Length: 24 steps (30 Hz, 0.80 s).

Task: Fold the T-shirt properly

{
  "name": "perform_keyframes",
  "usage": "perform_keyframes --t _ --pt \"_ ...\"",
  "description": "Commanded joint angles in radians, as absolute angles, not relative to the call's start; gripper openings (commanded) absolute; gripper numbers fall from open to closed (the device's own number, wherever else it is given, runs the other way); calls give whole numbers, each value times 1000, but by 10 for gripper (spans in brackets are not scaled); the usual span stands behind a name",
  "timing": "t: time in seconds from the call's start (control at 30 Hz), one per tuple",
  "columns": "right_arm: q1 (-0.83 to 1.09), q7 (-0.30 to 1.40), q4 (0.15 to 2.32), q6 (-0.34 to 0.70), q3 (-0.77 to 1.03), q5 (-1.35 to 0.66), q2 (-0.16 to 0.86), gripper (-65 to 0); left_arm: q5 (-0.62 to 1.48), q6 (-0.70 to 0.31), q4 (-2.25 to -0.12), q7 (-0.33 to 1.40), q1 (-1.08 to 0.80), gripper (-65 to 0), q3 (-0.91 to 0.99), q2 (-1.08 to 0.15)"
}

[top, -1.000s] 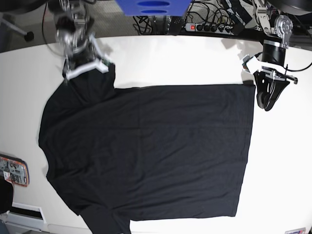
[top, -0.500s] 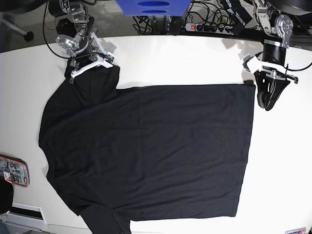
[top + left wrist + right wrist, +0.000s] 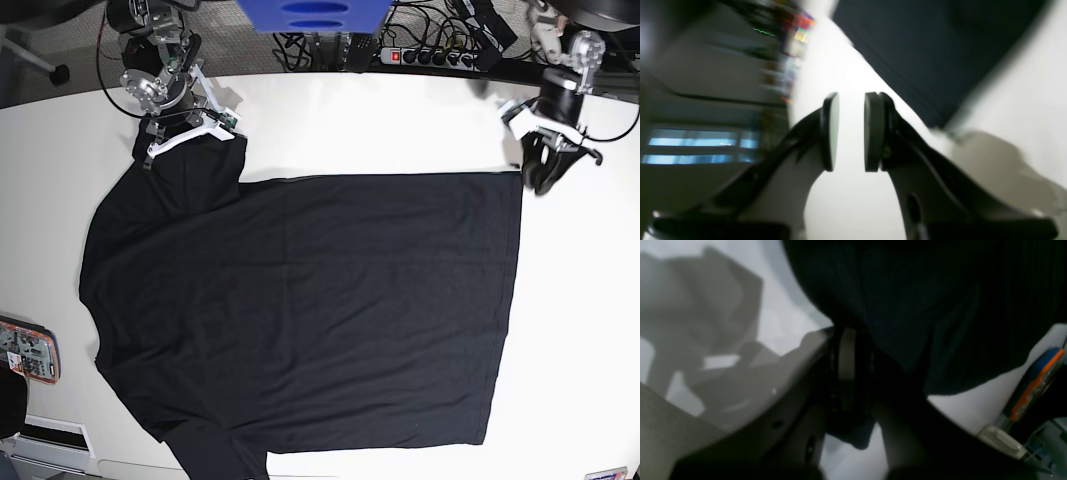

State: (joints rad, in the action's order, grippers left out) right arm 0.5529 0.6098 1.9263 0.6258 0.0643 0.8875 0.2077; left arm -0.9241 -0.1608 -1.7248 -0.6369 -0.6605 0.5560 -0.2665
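The black T-shirt point(image 3: 300, 310) lies spread flat on the white table point(image 3: 400, 120), with its hem to the right and its sleeves to the left. My right gripper point(image 3: 188, 147) is at the far left sleeve, shut on the cloth. In the right wrist view dark fabric point(image 3: 923, 306) bunches over the gripper point(image 3: 857, 366) and hides its pads. My left gripper point(image 3: 545, 178) hovers just beyond the far right hem corner. Its pads point(image 3: 873, 131) stand slightly open, with only bare table between them, and the shirt's edge point(image 3: 923, 50) lies ahead of them.
A power strip point(image 3: 430, 57) and cables run along the far table edge, beside a blue object point(image 3: 310, 15). A small orange-and-grey device point(image 3: 28, 350) lies at the left edge. The shirt's lower sleeve runs out of the bottom of the base view.
My right gripper has shut on the far sleeve and drawn slightly back. The left arm has come down beside the hem corner, toward the far edge.
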Motion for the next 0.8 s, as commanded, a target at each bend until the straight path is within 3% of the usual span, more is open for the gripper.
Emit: perform_keyframes --t 0.0,0.27,0.33,0.53,0.77 --pt "555 608 1945 621 68 889 214 -650 -889 -177 -1728 -654 -674 -519 559 -272" --pt "555 610 1945 621 67 889 209 -650 -866 -390 -1733 -410 -670 -518 552 -311" --pt "559 610 1945 621 67 889 209 -650 -872 -394 -1735 -372 -670 -501 524 -317" --pt "608 610 1945 621 67 891 209 -650 -915 -394 -1735 -274 -653 -353 437 -341" --pt "645 610 1945 621 67 891 209 -650 -1036 -398 -1735 -133 -602 -339 325 -349"
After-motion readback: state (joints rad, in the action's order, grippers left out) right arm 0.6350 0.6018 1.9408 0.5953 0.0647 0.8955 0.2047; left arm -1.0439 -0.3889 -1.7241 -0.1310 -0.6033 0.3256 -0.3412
